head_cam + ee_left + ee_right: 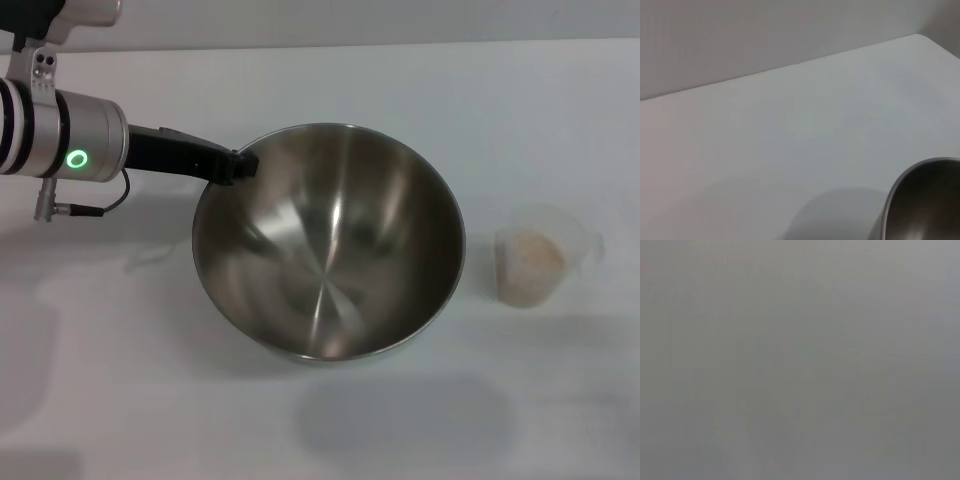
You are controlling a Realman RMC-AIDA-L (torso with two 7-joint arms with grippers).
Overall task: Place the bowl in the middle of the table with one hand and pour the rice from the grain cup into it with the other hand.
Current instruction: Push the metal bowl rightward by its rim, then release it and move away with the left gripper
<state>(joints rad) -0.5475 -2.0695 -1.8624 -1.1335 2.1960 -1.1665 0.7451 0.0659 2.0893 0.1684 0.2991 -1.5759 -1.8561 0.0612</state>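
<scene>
White and flat, the table (pixel 300 430) fills almost all you can see from the head camera. It has no marks on it, only soft grey shadows. One shadow lies in front of the bowl, and more sit near the left edge. Behind the table runs a plain pale wall.

Look at the bowl (pixel 330 240). It is big, round and shiny, and it sits near the middle of the table. It looks tipped a little, with its far left rim higher. You can see streaks of light on its inside, and no grains in it.

Your left gripper (pixel 232 165) reaches in from the left side. Its dark fingers are closed on the bowl's rim at the far left edge. The silver arm behind it shows a small green ring of light.

Now look to the right of the bowl. The grain cup (pixel 535 255) stands upright on the table, apart from the bowl. It is see-through and much smaller. The rice (pixel 532 262) is inside it, a pale heap that fills most of the cup.

From the left wrist camera you see a wide stretch of bare white table (pixel 790 140) meeting the grey wall, and a bit of the bowl (pixel 925 205) in one corner.

Your right gripper is not in sight. The right wrist camera shows you only plain grey.
</scene>
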